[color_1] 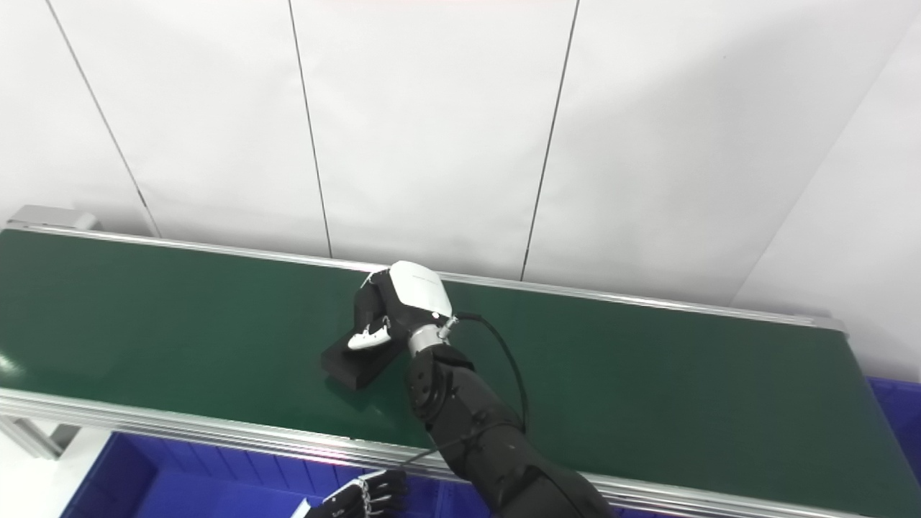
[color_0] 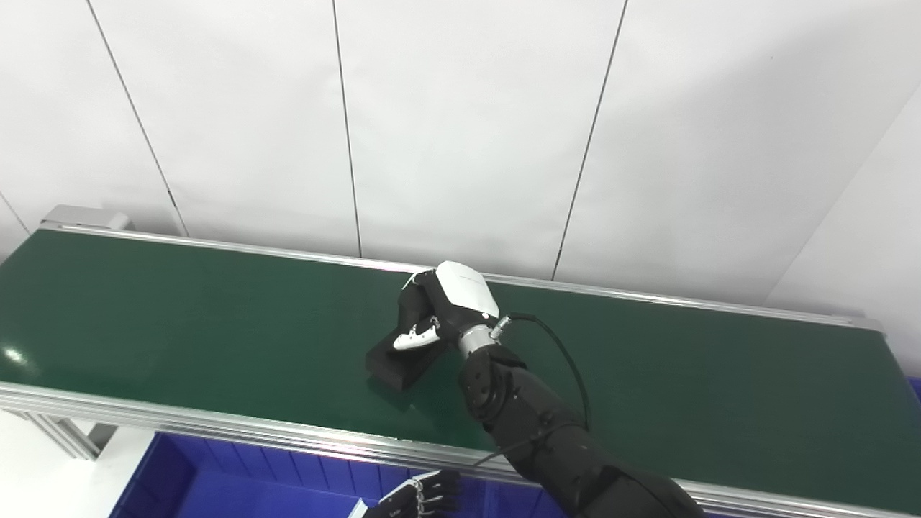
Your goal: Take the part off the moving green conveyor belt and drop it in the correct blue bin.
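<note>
My right robot hand [color_0: 439, 309] curls over the far end of the black rectangular block [color_0: 397, 367] mid-belt on the green conveyor belt [color_0: 180, 316], which looks rigid, light, best pinched across its long sides.

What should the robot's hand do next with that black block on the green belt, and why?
Probably close the fingers snugly and lift the block straight up. The right hand is already on top of the flat black rectangular block, thumb against its upper face, while the block lies on the green conveyor belt. The blue plastic bin waits below the near rail, beside the idle left hand.
</note>
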